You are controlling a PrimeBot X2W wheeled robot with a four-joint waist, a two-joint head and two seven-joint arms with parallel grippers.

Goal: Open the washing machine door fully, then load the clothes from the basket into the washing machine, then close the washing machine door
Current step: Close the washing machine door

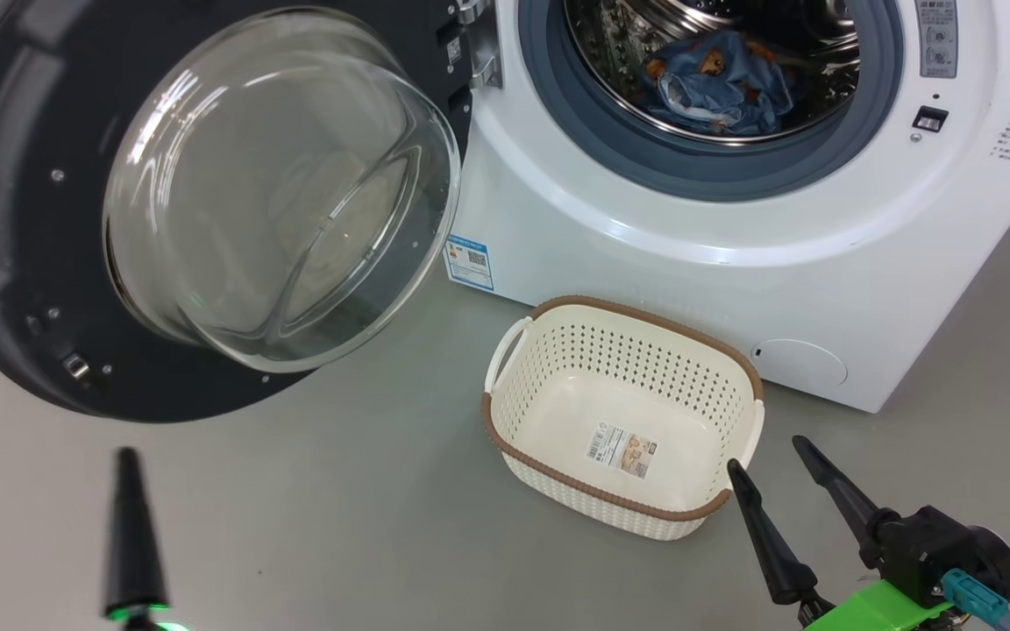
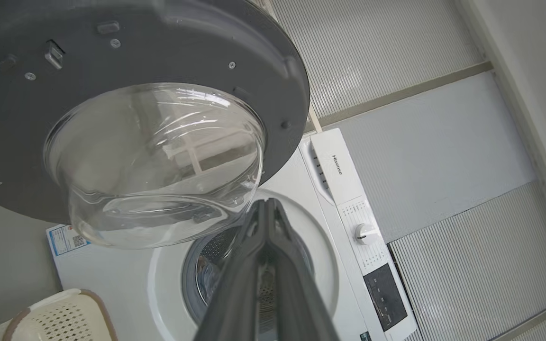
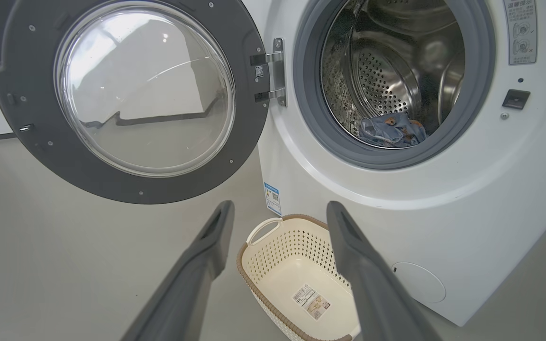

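Observation:
The white washing machine (image 1: 733, 263) stands with its door (image 1: 58, 263) swung wide to the left, glass bowl (image 1: 281, 188) bulging toward me. The light blue clothes (image 1: 720, 83) lie inside the steel drum (image 3: 386, 71). On the floor in front sits the cream basket (image 1: 623, 416), with only a label on its bottom. My left gripper (image 1: 126, 460) is shut, low at the left below the door, holding nothing. My right gripper (image 1: 768, 456) is open by the basket's right corner, fingers apart and empty. In the left wrist view the shut fingers (image 2: 266, 265) point up at the door.
Grey floor (image 1: 338, 526) spreads around the basket and under the door. The door's hinge (image 1: 479, 44) joins it to the machine's front. A blue energy label (image 1: 468, 261) and a round flap (image 1: 799, 364) sit low on the machine. A ribbed wall panel (image 2: 420, 71) rises behind.

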